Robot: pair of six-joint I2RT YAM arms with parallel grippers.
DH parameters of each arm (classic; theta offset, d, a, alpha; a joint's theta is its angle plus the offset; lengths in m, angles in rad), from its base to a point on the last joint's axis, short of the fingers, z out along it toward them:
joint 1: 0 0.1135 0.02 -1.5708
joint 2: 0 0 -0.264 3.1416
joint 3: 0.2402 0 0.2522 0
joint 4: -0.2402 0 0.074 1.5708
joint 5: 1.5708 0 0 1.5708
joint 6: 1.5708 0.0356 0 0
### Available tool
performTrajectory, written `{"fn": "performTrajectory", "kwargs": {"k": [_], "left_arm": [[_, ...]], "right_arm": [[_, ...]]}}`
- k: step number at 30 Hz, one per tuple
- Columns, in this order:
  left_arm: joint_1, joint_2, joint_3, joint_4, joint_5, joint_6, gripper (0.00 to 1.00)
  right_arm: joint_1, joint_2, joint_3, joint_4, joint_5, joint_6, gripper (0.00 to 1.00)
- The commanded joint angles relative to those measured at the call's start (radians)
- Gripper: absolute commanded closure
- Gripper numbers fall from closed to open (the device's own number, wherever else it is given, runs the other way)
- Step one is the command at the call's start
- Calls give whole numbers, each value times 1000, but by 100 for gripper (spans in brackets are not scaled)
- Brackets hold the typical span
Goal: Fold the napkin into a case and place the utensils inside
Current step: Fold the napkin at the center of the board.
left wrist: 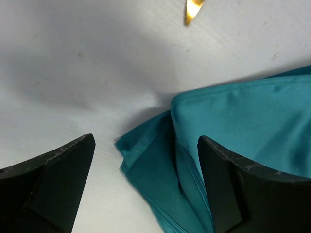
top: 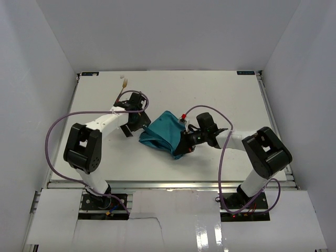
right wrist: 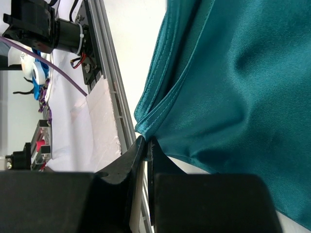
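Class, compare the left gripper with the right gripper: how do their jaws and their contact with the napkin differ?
The left gripper is wide open; the right gripper is shut. The left gripper has the folded edge of the napkin between its fingers without gripping it; the right gripper pinches a hemmed corner. Shared: both are black, two-fingered and at the napkin.

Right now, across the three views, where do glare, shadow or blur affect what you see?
Top external: glare streaks the glossy front ledge. Left wrist: the knife tip blows out; a soft shadow lies beside the napkin; the left gripper's fingers blur. Right wrist: the napkin's sheen is sharp, the background washed out.
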Motion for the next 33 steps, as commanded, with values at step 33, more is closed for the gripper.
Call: {"fn": "performTrajectory", "kwargs": {"k": [33], "left_arm": [[-371, -201, -196, 31, -21, -628, 2]], "right_arm": [[4, -20, -37, 59, 28, 57, 92]]}}
